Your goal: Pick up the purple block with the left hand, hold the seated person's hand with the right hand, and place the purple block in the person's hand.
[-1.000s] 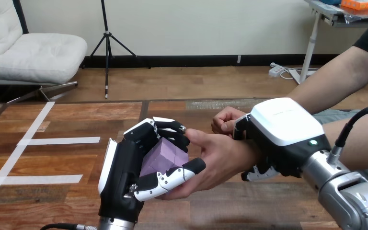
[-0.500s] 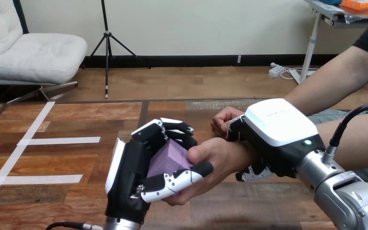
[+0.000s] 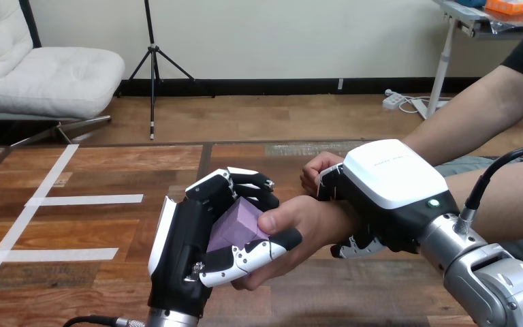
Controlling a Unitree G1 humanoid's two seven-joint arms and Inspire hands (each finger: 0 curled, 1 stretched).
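White tape strips (image 3: 85, 199) on the wooden table (image 3: 129, 160)

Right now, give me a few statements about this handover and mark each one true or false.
1. The left robot hand has its fingers and thumb curled round the purple block. True.
2. The purple block lies on the table. False: it is held above the table, against the person's open hand.
3. The right robot hand is curled round the person's wrist. True.
4. The person's open hand reaches in from the view's left. False: it comes in from the right and meets the block near the middle.
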